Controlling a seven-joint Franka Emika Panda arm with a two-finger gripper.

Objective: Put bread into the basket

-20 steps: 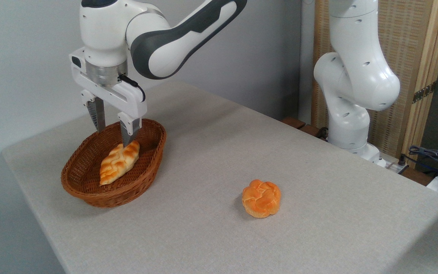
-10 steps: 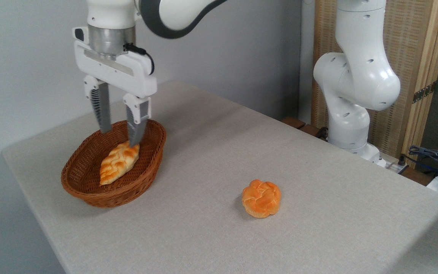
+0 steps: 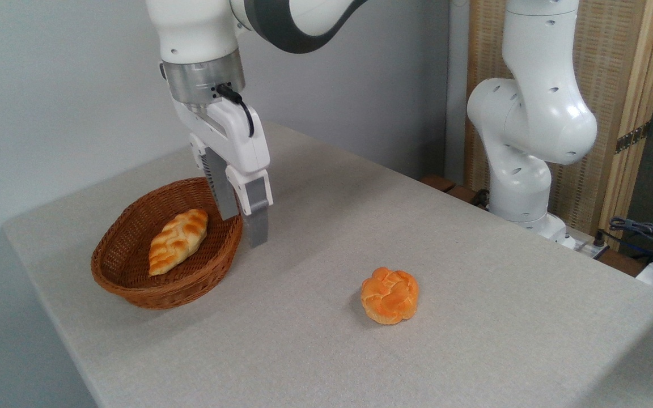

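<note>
The bread (image 3: 177,241), a golden braided loaf with pointed ends, lies slantwise inside the brown wicker basket (image 3: 134,286) at the left of the table. My gripper (image 3: 244,229) hangs above the basket's right rim, turned so that one finger stands partly behind the other. A gap shows between the two fingers and nothing is held: the gripper is open. It is clear of the loaf, up and to its right.
A round orange knotted bun (image 3: 389,295) sits on the grey table mid-right. The arm's white base (image 3: 522,187) stands at the table's far right edge, with cables (image 3: 644,232) beyond it. A wall runs behind the basket.
The gripper has risen out of the basket, shifted right past its rim and rotated. The loaf stays in the basket.
</note>
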